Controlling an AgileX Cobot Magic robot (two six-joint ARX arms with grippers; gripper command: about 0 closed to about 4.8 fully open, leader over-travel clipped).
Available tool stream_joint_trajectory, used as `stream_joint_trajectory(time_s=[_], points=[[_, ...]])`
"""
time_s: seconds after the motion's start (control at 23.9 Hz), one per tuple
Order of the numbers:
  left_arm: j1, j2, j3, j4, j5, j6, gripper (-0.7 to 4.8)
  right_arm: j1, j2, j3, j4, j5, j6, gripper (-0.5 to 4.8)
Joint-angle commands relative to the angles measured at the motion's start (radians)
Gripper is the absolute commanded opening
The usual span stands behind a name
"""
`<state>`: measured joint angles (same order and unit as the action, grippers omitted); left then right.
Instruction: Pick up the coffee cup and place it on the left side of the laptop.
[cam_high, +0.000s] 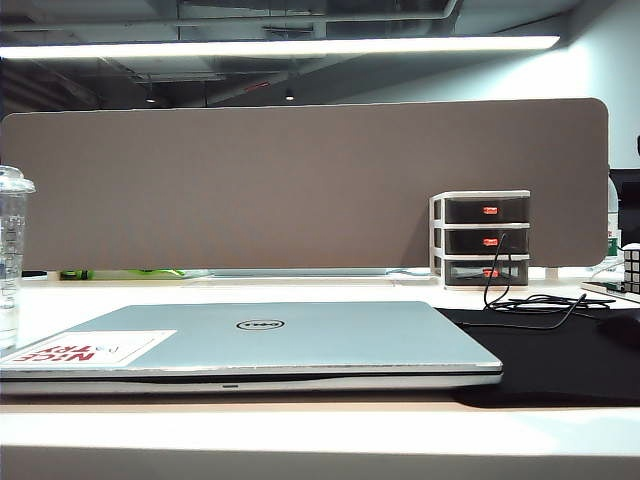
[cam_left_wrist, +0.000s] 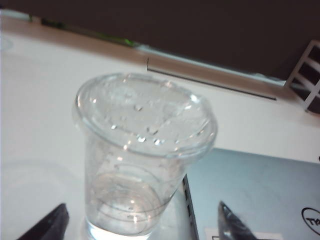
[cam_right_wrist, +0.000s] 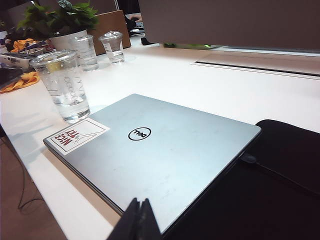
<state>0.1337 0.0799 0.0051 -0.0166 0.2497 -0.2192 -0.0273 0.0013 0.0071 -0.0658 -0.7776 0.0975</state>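
The coffee cup (cam_high: 12, 255) stands on the white worktop (cam_high: 330, 290), just left of the closed laptop (cam_high: 280, 335). Only the wrist views show claws: the left claw (cam_left_wrist: 142, 225) spread in front of the clear, droplet-speckled cup, the right claw (cam_right_wrist: 137, 220) pressed together over the laptop's near edge.

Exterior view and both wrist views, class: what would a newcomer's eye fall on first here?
The closed silver laptop fills the desk's front, a red-lettered white sticker on its lid. The clear coffee cup stands upright at the laptop's left, off the lid; the open left gripper points at it without touching. The shut right gripper hangs over the laptop's near edge.
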Motion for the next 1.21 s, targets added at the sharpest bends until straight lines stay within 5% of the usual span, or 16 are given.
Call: stream_joint_trajectory(time_s=[0.04, 0.08, 0.13, 0.25, 0.5, 0.67, 0.84, 1.21], points=[[-0.016, -0.078, 0.010, -0.075, 0.010, -0.003, 2.53, 0.000, -0.002, -0.006, 0.019, 0.001, 0.000, -0.01], [-0.027, -0.075, 0.016, -0.104, 0.026, -0.002, 1.41, 0.000, -0.002, -0.006, 0.018, -0.003, 0.000, -0.01], [-0.033, -0.078, 0.017, -0.119, 0.027, -0.002, 0.86, 0.000, 0.000, -0.006, 0.018, -0.002, 0.000, -0.01], [-0.060, -0.077, 0.016, -0.170, 0.037, 0.005, -0.05, 0.000, -0.002, -0.006, 0.025, 0.002, 0.000, -0.01], [-0.062, -0.077, 0.016, -0.130, -0.087, 0.043, -0.06, 0.000, -0.002, -0.006, 0.093, 0.230, 0.000, -0.01], [-0.063, -0.077, 0.016, -0.048, -0.095, 0.055, -0.06, -0.001, -0.002, -0.006, 0.126, 0.507, 0.000, -0.01], [-0.062, -0.077, 0.016, -0.031, -0.090, 0.054, -0.06, -0.001, -0.002, -0.006, 0.138, 0.654, -0.002, -0.01], [-0.061, -0.077, 0.016, -0.017, -0.119, 0.054, -0.06, 0.000, -0.002, -0.006, 0.146, 0.633, -0.097, -0.01]])
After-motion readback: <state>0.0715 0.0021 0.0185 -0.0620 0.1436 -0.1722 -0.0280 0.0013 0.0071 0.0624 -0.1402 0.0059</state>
